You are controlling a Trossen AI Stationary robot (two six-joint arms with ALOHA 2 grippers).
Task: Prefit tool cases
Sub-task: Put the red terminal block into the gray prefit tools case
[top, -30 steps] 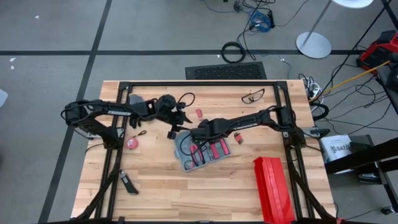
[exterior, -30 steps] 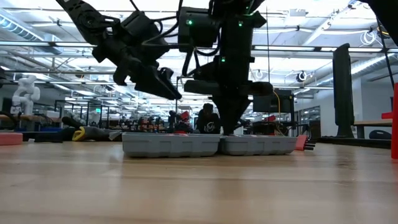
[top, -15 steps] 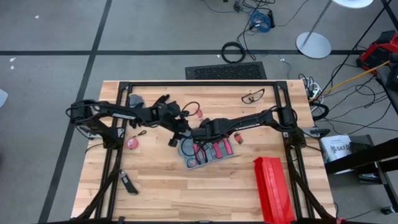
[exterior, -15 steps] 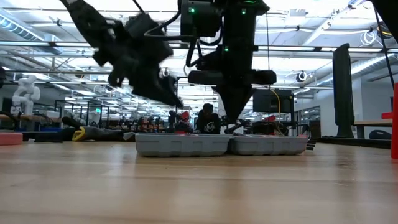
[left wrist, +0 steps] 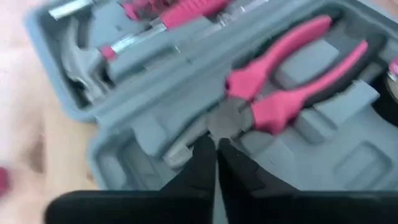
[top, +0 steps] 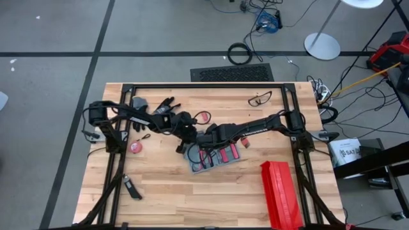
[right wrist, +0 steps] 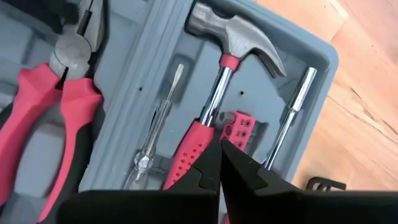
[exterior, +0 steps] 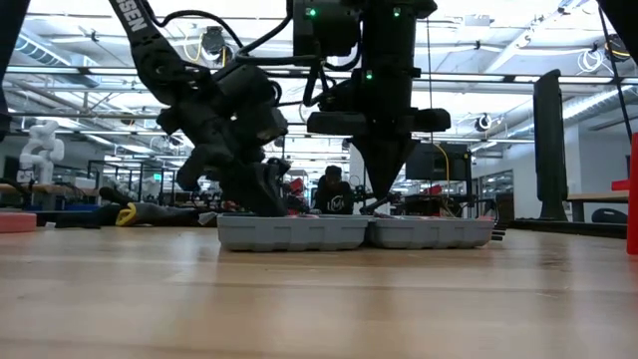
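Wood-plank table [top: 160, 185] carries everything — we see a long red ribbed box [top: 281, 195] near its right front corner. Tool case [top: 214, 155] lies open, flat, approx mid-table, w/ pink-handled pliers [left wrist: 292, 87] and a hammer [right wrist: 217, 74] in the grey slots. Both arms lean over it. Left hand [left wrist: 216, 163] — fingers pressed together, holding nothing, tips right at the pliers' joint. Right hand [right wrist: 219, 163] also closed and empty, above the hammer handle.

Matt grey plastic tool case [top: 214, 156]
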